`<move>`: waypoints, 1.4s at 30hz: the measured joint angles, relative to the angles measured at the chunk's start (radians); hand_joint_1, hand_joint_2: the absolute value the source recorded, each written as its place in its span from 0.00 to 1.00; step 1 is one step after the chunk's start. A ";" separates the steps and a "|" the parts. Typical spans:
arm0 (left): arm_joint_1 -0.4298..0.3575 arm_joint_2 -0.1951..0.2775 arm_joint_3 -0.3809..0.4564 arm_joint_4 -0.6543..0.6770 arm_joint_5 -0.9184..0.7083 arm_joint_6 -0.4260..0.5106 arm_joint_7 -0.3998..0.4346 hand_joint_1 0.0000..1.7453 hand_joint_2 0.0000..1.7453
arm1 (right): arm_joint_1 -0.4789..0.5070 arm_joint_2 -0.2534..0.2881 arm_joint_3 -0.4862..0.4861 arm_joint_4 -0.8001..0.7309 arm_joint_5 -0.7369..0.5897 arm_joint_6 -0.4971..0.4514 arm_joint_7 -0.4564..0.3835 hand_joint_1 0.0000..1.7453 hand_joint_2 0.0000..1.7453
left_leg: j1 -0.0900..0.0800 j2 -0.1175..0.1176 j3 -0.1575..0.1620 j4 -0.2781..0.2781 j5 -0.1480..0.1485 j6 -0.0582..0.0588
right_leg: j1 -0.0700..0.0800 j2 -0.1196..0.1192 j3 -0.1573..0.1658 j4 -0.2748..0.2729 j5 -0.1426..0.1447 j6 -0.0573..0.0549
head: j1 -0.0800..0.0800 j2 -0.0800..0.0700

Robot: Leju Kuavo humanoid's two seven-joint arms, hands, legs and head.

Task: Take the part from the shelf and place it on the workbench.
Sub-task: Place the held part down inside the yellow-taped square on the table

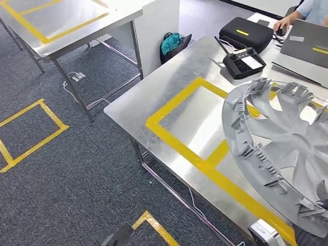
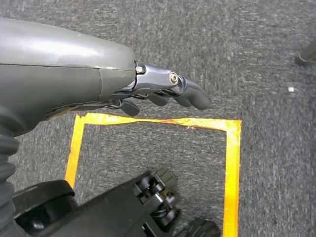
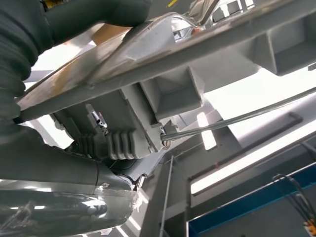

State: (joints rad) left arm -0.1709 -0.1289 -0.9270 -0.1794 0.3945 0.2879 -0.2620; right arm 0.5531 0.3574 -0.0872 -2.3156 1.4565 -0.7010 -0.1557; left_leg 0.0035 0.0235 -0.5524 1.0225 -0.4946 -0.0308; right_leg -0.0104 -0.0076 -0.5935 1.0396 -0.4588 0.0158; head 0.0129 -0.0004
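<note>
**Fingers on the rim: part carried over the surface, not yet set down**

The fingers (image 3: 111, 144) of the right hand (image 3: 93, 163) wrap around the rim of the part (image 3: 178, 64), as the right wrist view shows: ribbed dark fingers sit against a grey moulded clip block under the edge, so this hand grips the part. The left hand (image 2: 111, 84) hangs over the carpet (image 2: 260, 163) beside a yellow tape square (image 2: 233, 163); its fingers (image 2: 193, 96) lie stretched out together and hold nothing, released.

As for progress, the first half looks done. The part (image 1: 286, 148) is off the shelf and sits in the lower right of the head view, over the near end of the surface (image 1: 131, 110), partly covering the yellow tape rectangle (image 1: 178, 143) marked there. Whether its lower edge already touches the metal I cannot tell; it appears tilted and still carried. What remains, by my judgement, is to bring it flat inside the taped rectangle and let go.

The part is a large round wheel cover in matt grey plastic, seen from its back side: broad flat spokes fan out from the centre, and a ring of small upright clips and ribs runs around the rim. It looks light but wide and awkward for one hand, so it may swing or tip on release.

Further along the surface lie a black remote controller (image 1: 243, 62), a black case (image 1: 245, 33) and a laptop (image 1: 305, 43), well apart from the rectangle. A person's hand (image 1: 285, 23) rests at the far end.
</note>
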 joint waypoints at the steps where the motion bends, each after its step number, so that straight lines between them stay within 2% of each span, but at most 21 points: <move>1: -0.001 0.000 0.000 0.000 -0.002 0.001 0.000 0.00 1.00 | 0.000 0.000 0.000 0.000 0.000 0.000 0.000 1.00 1.00 | 0.001 -0.007 -0.021 0.045 -0.026 -0.004 | -0.002 0.005 0.001 -0.002 0.001 -0.006 | -0.002 0.000; 3: 0.001 0.000 0.000 0.000 -0.005 0.004 0.000 0.00 1.00 | -0.001 0.000 0.000 0.000 0.000 0.000 0.000 1.00 1.00 | 0.001 -0.016 -0.093 0.186 -0.090 -0.008 | -0.002 0.016 0.002 -0.002 0.000 -0.012 | -0.005 0.000; 5: 0.003 0.000 0.000 0.000 -0.007 0.006 0.000 0.00 1.00 | -0.001 0.000 0.000 0.000 -0.001 0.000 0.000 1.00 1.00 | 0.001 -0.018 -0.151 0.282 -0.110 -0.008 | -0.002 0.029 0.002 -0.002 -0.001 -0.014 | -0.005 0.000; 7: 0.003 0.001 0.000 0.000 -0.009 0.008 0.000 0.00 1.00 | -0.001 0.000 0.000 0.000 -0.002 0.000 0.000 1.00 1.00 | 0.001 -0.020 -0.140 0.232 -0.054 -0.004 | -0.002 0.044 0.005 -0.002 -0.002 -0.013 | -0.005 0.000; 9: 0.002 0.002 0.000 0.000 -0.011 0.010 0.000 0.00 1.00 | -0.001 0.000 0.000 0.000 -0.004 0.000 0.000 1.00 1.00 | 0.002 -0.039 -0.077 0.088 0.023 0.001 | -0.001 0.058 0.007 -0.001 -0.004 -0.009 | -0.005 0.000; 10: 0.002 0.001 0.000 0.000 -0.012 0.011 0.000 0.00 1.00 | -0.001 0.000 0.000 0.000 -0.005 0.000 0.000 1.00 1.00 | 0.004 -0.049 -0.052 0.032 0.043 0.003 | 0.000 0.064 0.006 -0.001 -0.005 -0.005 | -0.005 0.000; 12: 0.002 0.001 0.000 0.000 -0.014 0.011 0.000 0.00 1.00 | -0.001 0.000 0.000 0.000 -0.008 0.000 -0.001 1.00 1.00 | 0.003 -0.060 -0.032 -0.015 0.047 0.008 | 0.001 0.074 0.004 -0.004 -0.005 0.007 | -0.005 0.000; 15: 0.000 -0.001 0.000 0.000 -0.016 0.011 0.001 0.00 1.00 | 0.001 0.000 -0.001 0.000 -0.012 0.000 -0.003 1.00 1.00 | 0.004 -0.049 -0.029 -0.022 0.050 0.026 | -0.002 0.070 -0.003 -0.002 -0.010 0.025 | -0.004 0.000; 17: 0.000 -0.003 0.001 0.000 -0.017 0.012 0.001 0.00 1.00 | -0.001 0.000 -0.001 0.000 -0.013 0.000 -0.005 1.00 1.00 | 0.006 -0.039 -0.026 -0.027 0.052 0.039 | -0.001 0.043 -0.035 0.068 -0.055 0.033 | 0.001 0.000; 19: 0.002 -0.002 0.001 0.000 -0.018 0.012 0.001 0.00 1.00 | -0.004 0.000 -0.001 0.000 -0.014 0.000 -0.007 1.00 1.00 | 0.003 -0.027 -0.026 -0.027 0.050 0.045 | 0.000 0.023 -0.096 0.195 -0.118 0.037 | 0.004 0.000; 21: 0.004 -0.001 0.001 0.000 -0.018 0.012 0.001 0.00 1.00 | -0.004 0.000 -0.001 0.000 -0.015 0.000 -0.008 1.00 1.00 | 0.001 -0.015 -0.025 -0.026 0.048 0.047 | 0.000 0.017 -0.128 0.261 -0.132 0.040 | 0.004 0.000; 22: 0.004 0.000 0.002 0.000 -0.018 0.012 0.001 0.00 1.00 | -0.004 0.000 -0.001 0.000 -0.015 0.000 -0.008 1.00 1.00 | 0.001 -0.010 -0.023 -0.026 0.047 0.046 | 0.000 0.015 -0.117 0.241 -0.113 0.040 | 0.004 0.000; 24: 0.003 -0.001 0.003 0.000 -0.018 0.012 0.001 0.00 1.00 | -0.004 0.000 -0.002 0.000 -0.017 0.000 -0.009 1.00 1.00 | 0.001 -0.002 -0.018 -0.026 0.044 0.042 | 0.000 0.000 -0.050 0.114 -0.048 0.038 | 0.004 0.000; 26: 0.003 -0.001 0.005 0.000 -0.020 0.012 0.001 0.00 1.00 | -0.006 0.000 -0.002 0.001 -0.019 0.000 -0.010 1.00 1.00 | -0.003 0.006 -0.013 -0.024 0.040 0.033 | 0.002 -0.015 0.005 0.010 -0.013 0.032 | 0.003 0.000; 31: 0.001 -0.002 0.007 0.000 -0.028 0.013 0.003 0.00 1.00 | -0.006 0.000 -0.006 0.001 -0.021 0.000 -0.012 1.00 1.00 | -0.003 0.009 -0.017 -0.008 0.026 0.007 | 0.003 0.004 0.014 -0.009 -0.006 0.006 | 0.000 0.000; 33: 0.001 -0.002 0.007 0.000 -0.028 0.013 0.003 0.00 1.00 | -0.006 0.000 -0.007 0.001 -0.021 0.000 -0.012 1.00 1.00 | -0.002 -0.007 -0.057 0.076 -0.024 -0.003 | -0.001 0.012 0.014 -0.011 -0.003 -0.003 | -0.004 0.000; 35: 0.003 -0.001 0.008 0.000 -0.029 0.014 0.003 0.00 1.00 | -0.007 0.000 -0.008 0.001 -0.021 0.000 -0.012 1.00 1.00 | -0.001 -0.015 -0.124 0.210 -0.080 -0.007 | -0.002 0.022 0.013 -0.011 -0.003 -0.008 | -0.006 0.000; 37: 0.006 0.000 0.008 0.000 -0.029 0.014 0.003 0.00 1.00 | -0.006 0.000 -0.009 0.002 -0.021 0.000 -0.012 1.00 1.00 | -0.001 -0.017 -0.155 0.261 -0.077 -0.005 | -0.002 0.036 0.014 -0.011 -0.003 -0.009 | -0.006 0.000; 38: 0.006 0.000 0.009 0.000 -0.030 0.015 0.003 0.00 1.00 | -0.006 0.000 -0.009 0.003 -0.022 0.000 -0.012 1.00 1.00 | -0.001 -0.018 -0.143 0.229 -0.048 -0.003 | -0.002 0.044 0.015 -0.011 -0.003 -0.008 | -0.006 0.000; 40: 0.006 0.000 0.012 0.000 -0.031 0.018 0.004 0.00 1.00 | -0.006 0.000 -0.010 0.003 -0.022 0.000 -0.012 1.00 1.00 | -0.001 -0.035 -0.081 0.097 0.023 0.004 | -0.001 0.059 0.016 -0.010 -0.004 -0.006 | -0.006 0.000; 42: 0.005 0.000 0.014 0.000 -0.031 0.022 0.004 0.00 1.00 | -0.006 0.000 -0.010 0.003 -0.022 0.000 -0.012 1.00 1.00 | 0.000 -0.054 -0.035 -0.001 0.050 0.009 | 0.001 0.072 0.013 -0.009 -0.005 0.003 | -0.005 0.000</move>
State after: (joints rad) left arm -0.1664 -0.1292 -0.9127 -0.1797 0.3634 0.3099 -0.2577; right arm 0.5470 0.3574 -0.0972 -2.3125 1.4349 -0.7008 -0.1674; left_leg 0.0033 -0.0302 -0.5870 1.0217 -0.4450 -0.0213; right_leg -0.0094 0.0642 -0.5802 1.0304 -0.4634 0.0186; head 0.0077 -0.0004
